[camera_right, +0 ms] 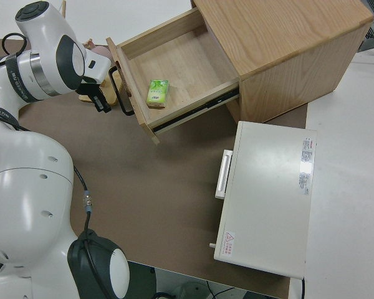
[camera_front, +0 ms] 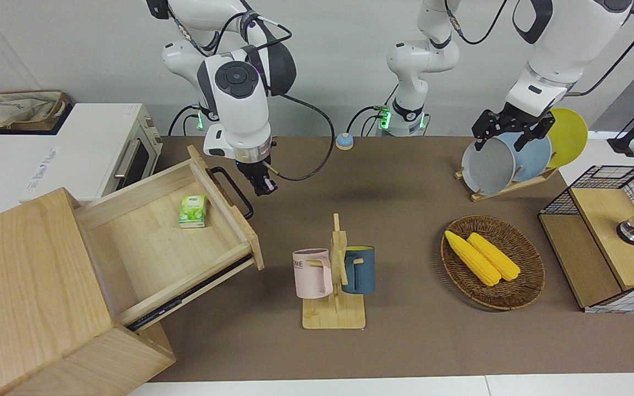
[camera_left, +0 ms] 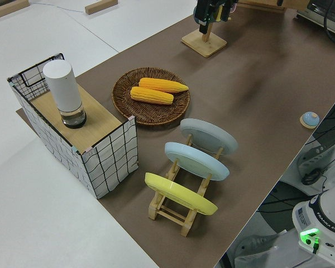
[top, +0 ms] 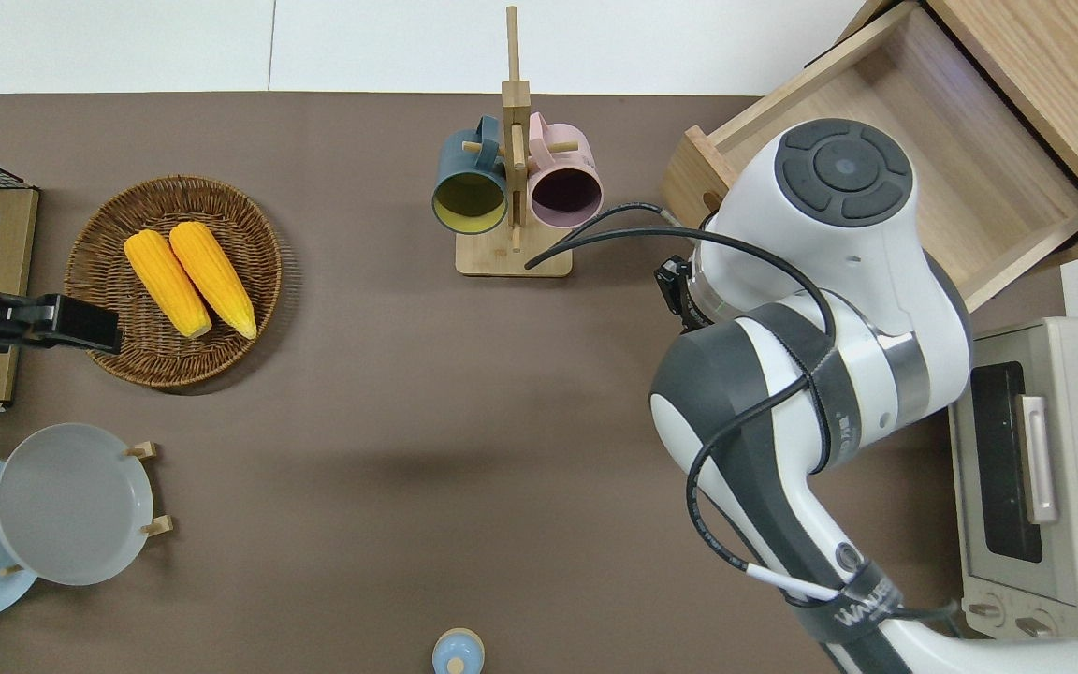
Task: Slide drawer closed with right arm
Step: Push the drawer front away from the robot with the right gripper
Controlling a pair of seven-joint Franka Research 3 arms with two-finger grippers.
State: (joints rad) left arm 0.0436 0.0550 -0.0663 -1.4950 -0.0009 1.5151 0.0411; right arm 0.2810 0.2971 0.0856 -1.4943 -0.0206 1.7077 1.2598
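Observation:
The drawer (camera_front: 146, 247) stands pulled well out of the pale wooden cabinet (camera_front: 31, 286) at the right arm's end of the table. A small green packet (camera_front: 192, 211) lies in it. Its flat front carries a black loop handle (camera_front: 234, 192) that faces the middle of the table. My right gripper (camera_front: 264, 186) hangs shut, close beside the handle on its table side, with a small gap between them. The right side view shows the right gripper (camera_right: 101, 103) next to the handle (camera_right: 120, 93). In the overhead view the arm hides the fingers. The left arm is parked with its gripper (camera_front: 507, 135) open.
A white toaster oven (camera_front: 102, 148) stands beside the cabinet, nearer to the robots. A mug rack (camera_front: 334, 275) with two mugs stands mid-table. Toward the left arm's end are a corn basket (camera_front: 493, 263), a plate rack (camera_front: 507, 159) and a mesh box (camera_front: 608, 242).

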